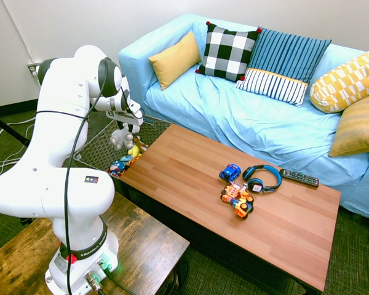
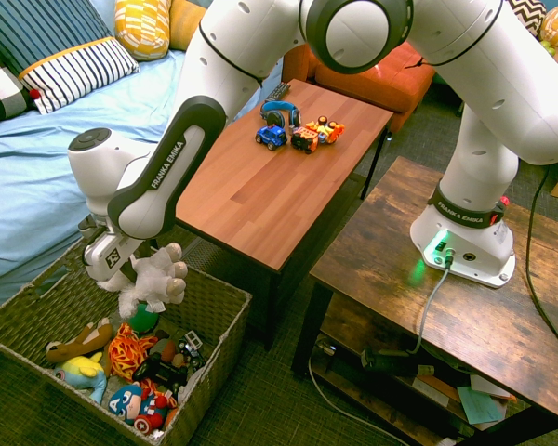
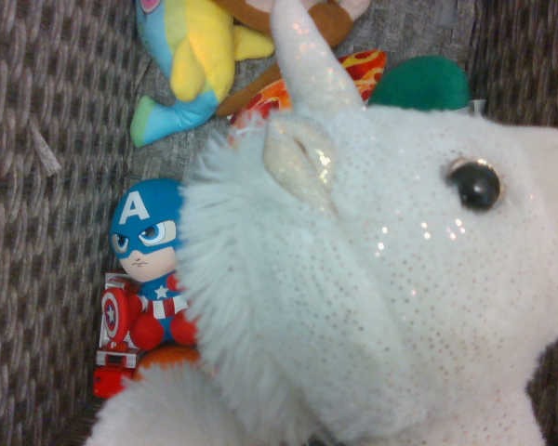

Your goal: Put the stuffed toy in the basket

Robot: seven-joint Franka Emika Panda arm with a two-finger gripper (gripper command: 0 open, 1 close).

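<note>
Hanging over the basket [image 2: 219,311], white stuffed toy [image 2: 155,279] under the pincer [image 2: 128,275], grip state unclear.

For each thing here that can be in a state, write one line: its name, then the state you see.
stuffed toy: at the gripper, hanging on its side over the basket's open top
basket: upright, open, part-filled with toys
gripper: pointing down above the basket; finger position hidden by the plush
headphones: lying flat on the coffee table
remote: lying flat on the coffee table
orange toy vehicle: resting on the coffee table
</note>
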